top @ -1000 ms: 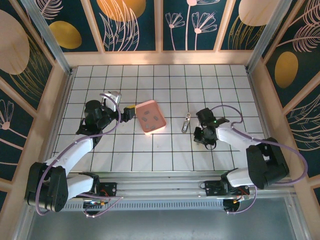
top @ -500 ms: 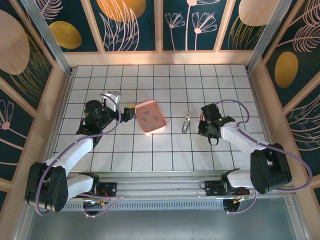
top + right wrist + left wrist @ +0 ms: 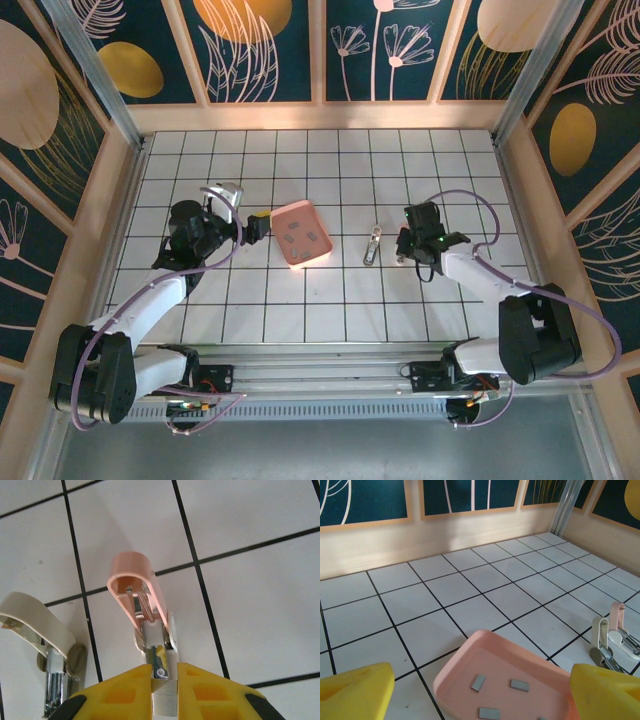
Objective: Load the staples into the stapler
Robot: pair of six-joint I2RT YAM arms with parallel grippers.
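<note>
Several dark-grey staples (image 3: 478,682) lie flat in a pink tray (image 3: 451,675), which the top view shows left of centre (image 3: 303,235). My left gripper (image 3: 257,226) hovers at the tray's left edge, wide open. My right gripper (image 3: 164,672) is shut on a grey strip of staples, above a mini stapler (image 3: 137,577) with a white body and its pink lid swung open. A second stapler (image 3: 372,245), with a beige lid, lies on the table just left of the pink-lidded one.
The table is white tile with black grid lines, fenced by wooden walls (image 3: 320,115) at the back and sides. The beige-lidded stapler (image 3: 35,620) lies close beside the right gripper's fingers. Open tiles stretch behind the tray (image 3: 470,580).
My right gripper has carried the strip of staples away from the near edge, farther up the table. The left arm has stayed still.
</note>
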